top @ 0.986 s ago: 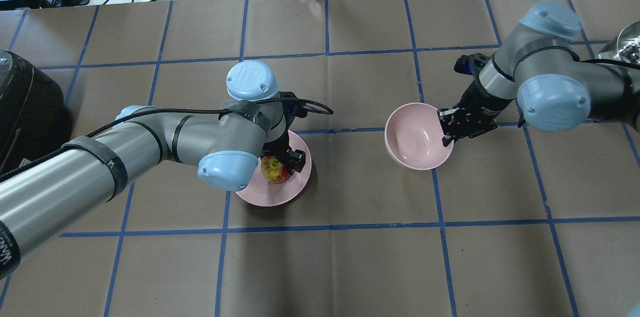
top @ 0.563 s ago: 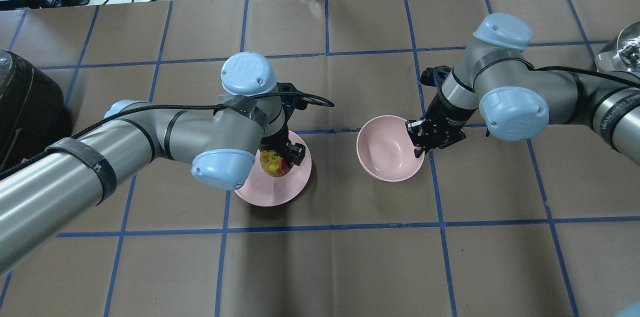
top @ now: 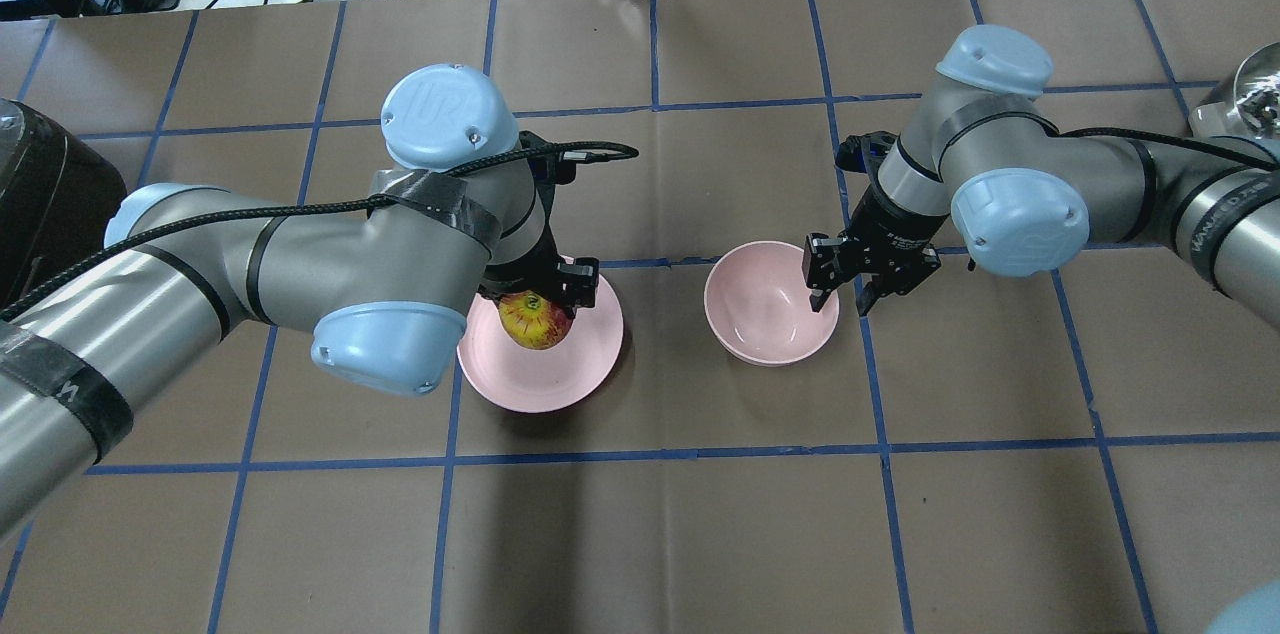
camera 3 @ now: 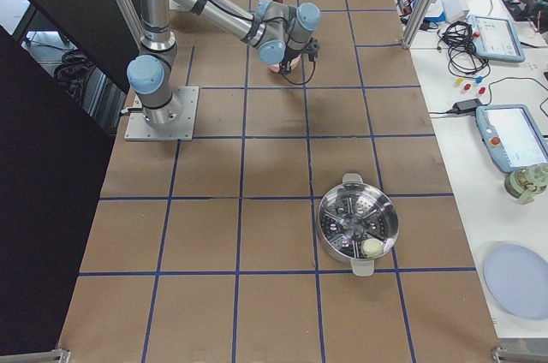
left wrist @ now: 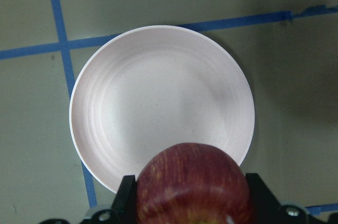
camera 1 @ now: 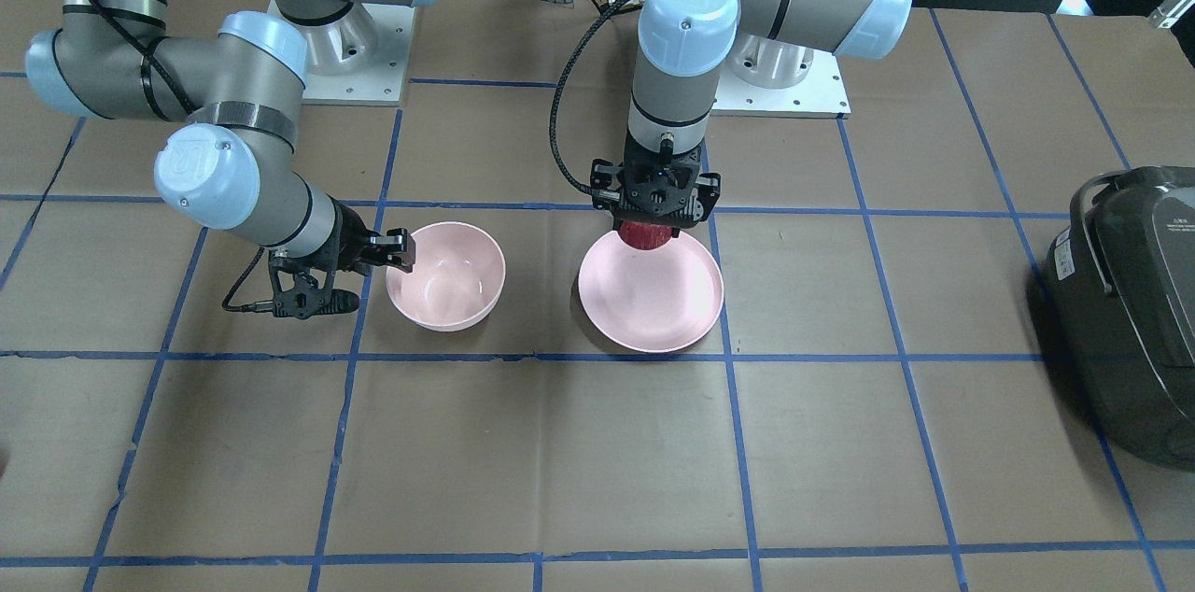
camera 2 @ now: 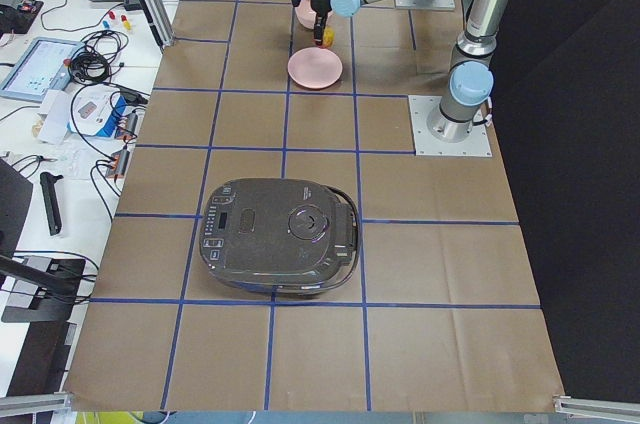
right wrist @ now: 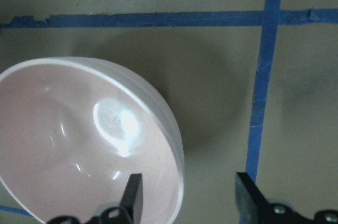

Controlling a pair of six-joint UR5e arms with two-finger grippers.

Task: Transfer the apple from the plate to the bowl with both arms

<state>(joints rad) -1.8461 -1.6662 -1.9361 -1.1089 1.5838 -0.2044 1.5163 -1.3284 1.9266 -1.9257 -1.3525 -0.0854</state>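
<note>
Red apple [top: 533,320] is pinched in the left pincer [camera 1: 653,220], held just above the pink plate [top: 560,384]. Beside it, the right pincer [top: 838,292] is spread across the pink bowl [top: 745,334]'s rim, one finger inside and one outside. A strip of brown paper table [top: 700,514] separates the dishes. Well beyond the left pincer is a black rice cooker [camera 1: 1134,303], and beyond the right a steel steamer pot [camera 3: 358,224].

Glossy pink bowl [top: 760,314], matt pink plate [top: 540,379], smooth-skinned apple [top: 533,319], matt brown paper table cover [top: 700,514]
</note>
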